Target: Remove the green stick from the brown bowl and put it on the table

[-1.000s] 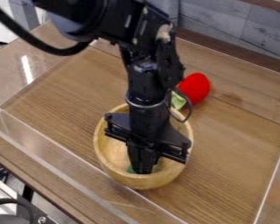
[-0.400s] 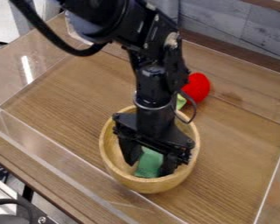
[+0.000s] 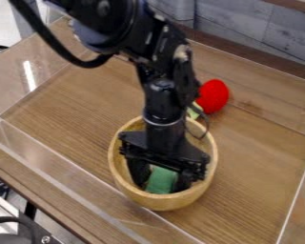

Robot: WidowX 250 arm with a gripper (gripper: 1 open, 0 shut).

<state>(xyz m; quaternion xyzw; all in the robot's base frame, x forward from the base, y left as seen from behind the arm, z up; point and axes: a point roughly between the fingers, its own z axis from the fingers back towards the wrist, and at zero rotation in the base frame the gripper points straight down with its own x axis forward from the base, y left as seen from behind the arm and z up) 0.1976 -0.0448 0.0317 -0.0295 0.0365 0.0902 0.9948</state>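
Inside the brown bowl lies the green stick, between the open pincer's fingers.

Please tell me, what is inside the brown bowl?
Inside the brown bowl lies the green stick, with the open hand lowered around it. The hand covers much of the bowl's floor, so anything else there cannot be seen.

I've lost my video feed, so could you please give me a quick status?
Pincer open, down inside round light-brown wooden bowl. Flat green stick between jaws, not gripped. Nothing blocking.
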